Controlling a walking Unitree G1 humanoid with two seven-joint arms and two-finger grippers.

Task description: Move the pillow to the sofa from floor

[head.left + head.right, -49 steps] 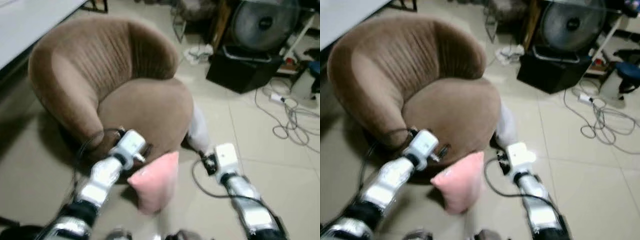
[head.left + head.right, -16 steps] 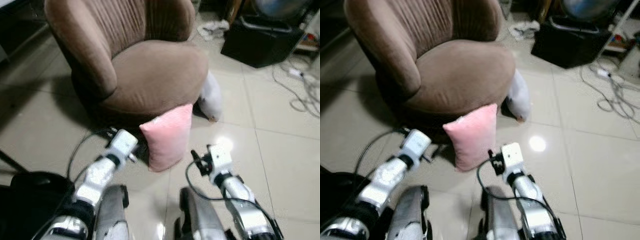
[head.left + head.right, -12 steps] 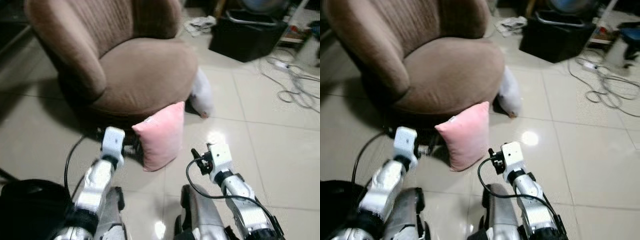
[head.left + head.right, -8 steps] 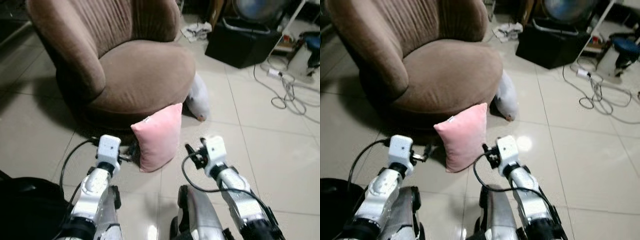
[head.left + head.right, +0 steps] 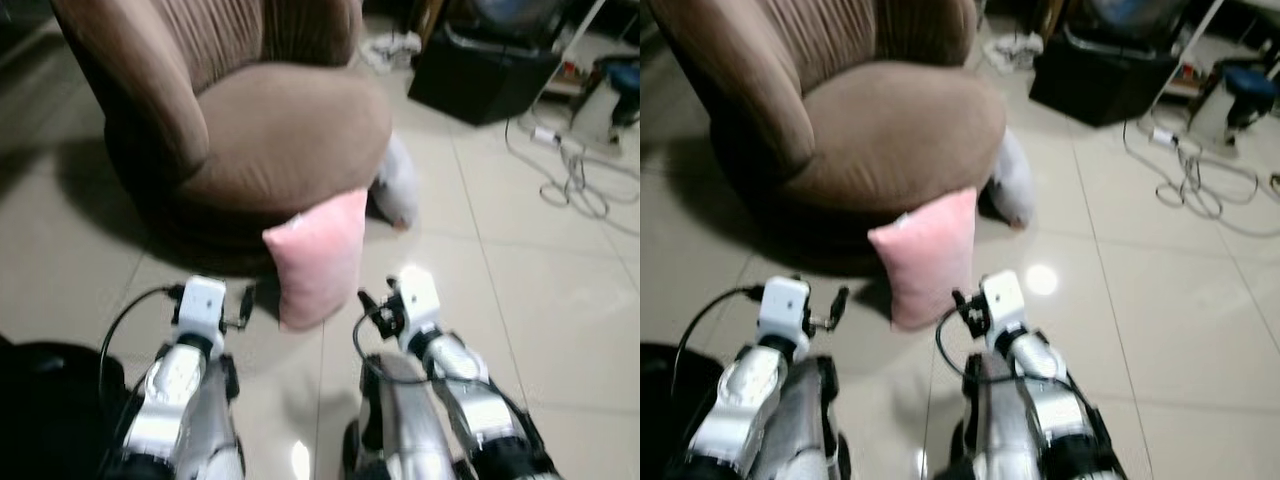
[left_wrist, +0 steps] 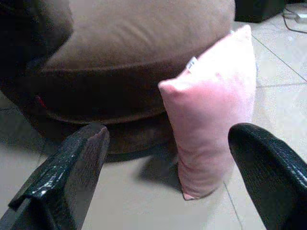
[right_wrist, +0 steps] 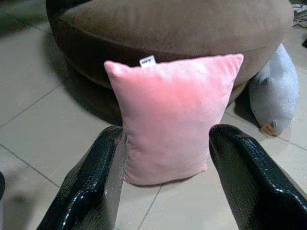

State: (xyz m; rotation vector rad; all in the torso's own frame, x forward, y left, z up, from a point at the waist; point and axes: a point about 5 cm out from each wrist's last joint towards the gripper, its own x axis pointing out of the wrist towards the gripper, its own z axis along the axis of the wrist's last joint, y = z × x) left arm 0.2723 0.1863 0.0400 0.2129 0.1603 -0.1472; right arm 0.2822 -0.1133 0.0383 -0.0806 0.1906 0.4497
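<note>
While both arms reach low over the pale tiled floor (image 5: pixel 560 330), we see the left gripper (image 6: pixel 163 177) with fingers spread wide, grasping nothing, just short of the pillow. Brown round fabric sofa chair (image 5: pixel 270 140) sits behind it. Pink square plush pillow (image 5: pixel 315 255) stands upright on the floor, leaning on the sofa's base. Right gripper (image 7: pixel 165 184) is also released, fingers splayed either side of the pillow's face, not touching. Grey-white soft lump (image 5: pixel 398 192) lies right of the pillow; white cables (image 5: pixel 570 180) further right.
</note>
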